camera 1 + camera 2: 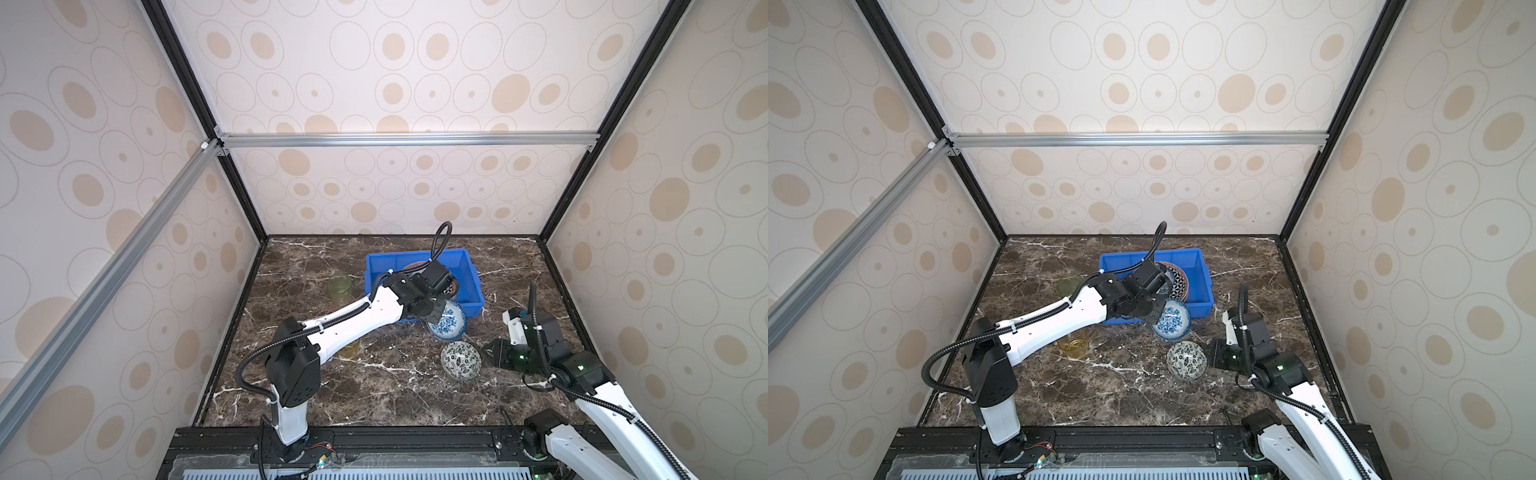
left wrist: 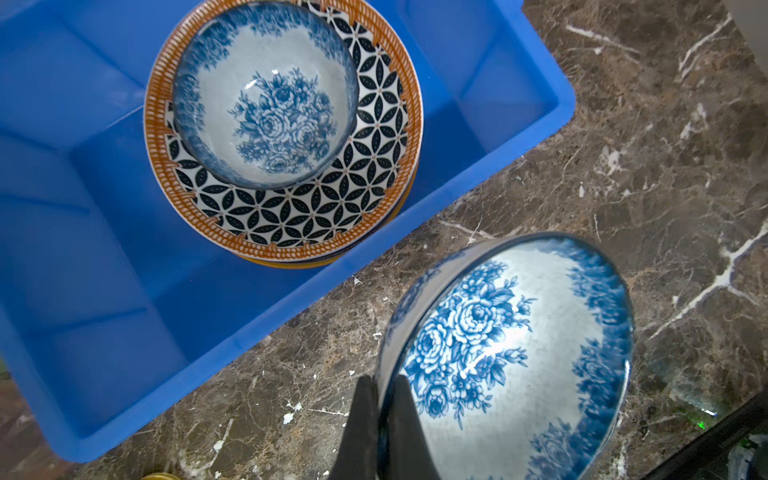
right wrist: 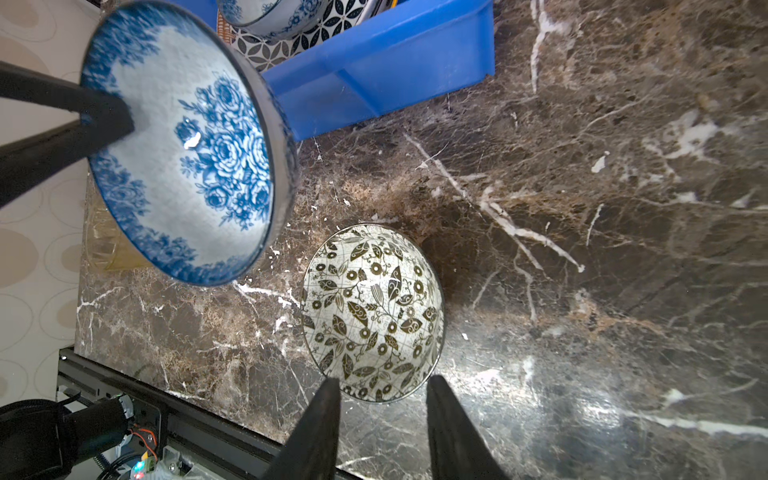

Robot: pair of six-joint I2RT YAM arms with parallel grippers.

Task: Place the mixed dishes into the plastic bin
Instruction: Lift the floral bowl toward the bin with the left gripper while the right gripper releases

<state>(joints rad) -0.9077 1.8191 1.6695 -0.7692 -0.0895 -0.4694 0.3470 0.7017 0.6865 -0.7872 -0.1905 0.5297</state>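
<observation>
1. Glazed ceramic, by its look: the floral bowl (image 2: 511,357) is probably stiff, fairly heavy for its size, slick and liable to chip if it knocks the bin (image 2: 104,249) or the dishes inside.
2. The rim is the sensible place to hold it, one finger inside and one outside. A pinch at one edge leaves the bowl's weight hanging to one side, so it may swing or slip in the grip.
3. The left gripper (image 2: 380,384) is clamped on that rim in just this way, with the wall of the bowl between its closed fingers.
4. The bowl hangs tilted, clear of the marble table (image 1: 374,395), just beside the bin's near wall and not yet over the bin.
5. Inside the bin a second floral bowl (image 2: 266,95) sits on a stack of plates (image 2: 299,208). Setting the held one down calls for a gentle, level lowering.
6. The black-white bowl (image 3: 372,311) stands upright on the table, near the bin. It is likely just as hard and slippery, and its near rim is the handiest grip.
7. The right gripper (image 3: 383,380) has its fingers spread and holds nothing. Its tips are well above the level of that bowl's near rim, and do not touch it.
8. A green cup (image 1: 340,286) and a yellow cup (image 1: 1073,343) wait on the table by the left arm — probably light plastic.
</observation>
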